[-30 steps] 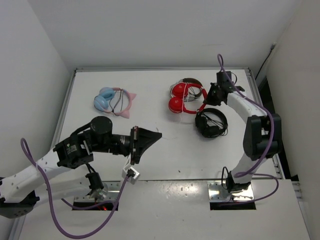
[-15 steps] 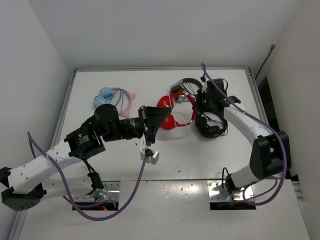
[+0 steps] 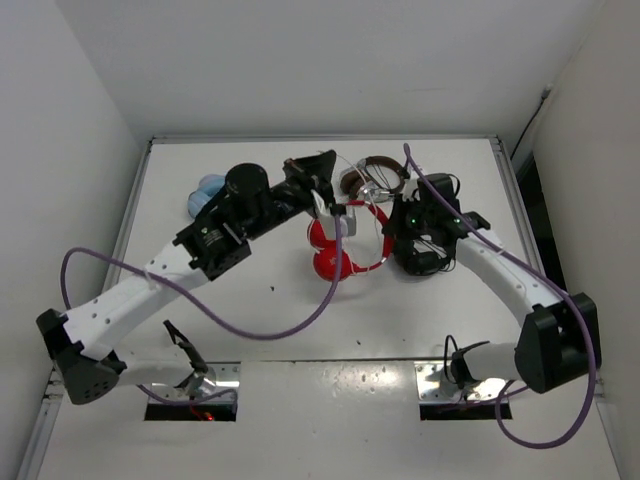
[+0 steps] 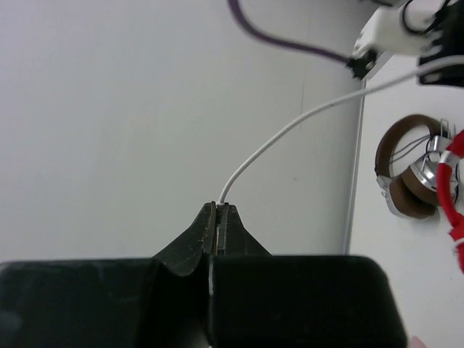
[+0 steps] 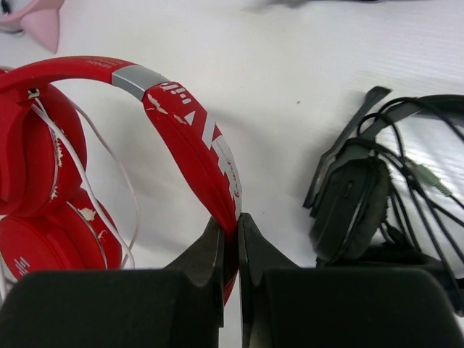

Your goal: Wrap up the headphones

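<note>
Since half-second earlier: my left end effector [image 4: 217, 212] swung from mid-surface to far edge, fingers pinched tight on white cable [image 4: 290, 125], which arced off rightward. My right end effector [image 5: 230, 221] was clamped on headband [image 5: 181, 116] of red headphones [image 3: 333, 247], which had shifted nearer, mid-surface. Near half of surface [image 3: 400, 320] left room to move. Brown-and-silver headphones [image 3: 375, 176] and black headphones [image 5: 359, 196] crowded just beside. Blue-and-pink headphones [image 3: 203, 192] mostly hidden behind my left arm.

headphones [image 5: 51, 152]: no word can be read
headband [image 5: 192, 138]: worn white marks are printed, but they cannot be deciphered
</note>
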{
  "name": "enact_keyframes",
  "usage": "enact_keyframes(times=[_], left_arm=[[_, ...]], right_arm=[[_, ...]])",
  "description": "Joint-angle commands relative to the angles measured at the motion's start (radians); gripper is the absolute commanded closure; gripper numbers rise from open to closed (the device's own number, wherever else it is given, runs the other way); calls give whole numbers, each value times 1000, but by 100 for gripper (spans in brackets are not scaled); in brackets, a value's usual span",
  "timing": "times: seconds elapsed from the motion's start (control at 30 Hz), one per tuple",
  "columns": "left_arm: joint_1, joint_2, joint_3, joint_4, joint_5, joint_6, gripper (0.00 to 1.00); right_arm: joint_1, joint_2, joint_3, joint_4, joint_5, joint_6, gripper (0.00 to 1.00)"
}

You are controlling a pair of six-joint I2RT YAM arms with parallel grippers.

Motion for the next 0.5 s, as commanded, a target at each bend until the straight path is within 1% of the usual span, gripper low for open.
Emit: enact_keyframes(times=[0.0, 0.1, 0.23, 0.27, 0.4, 0.47], left_arm=[[83, 49, 71, 78, -76, -133, 100], [168, 124, 128, 78, -86, -212, 100], [267, 229, 214, 26, -96, -320, 100], [307, 250, 255, 15, -96, -364, 100], [384, 356, 347, -46, -96, -429, 100], [396, 411, 375, -92, -86, -452, 100]], right_arm=[[24, -64, -8, 77, -69, 4, 100], [24, -74, -17, 68, -69, 4, 100], [15, -95, -26, 68, -78, 4, 100], [15, -95, -26, 59, -79, 4, 100], [15, -115, -26, 59, -89, 4, 100], [15, -115, -26, 59, -120, 4, 100]])
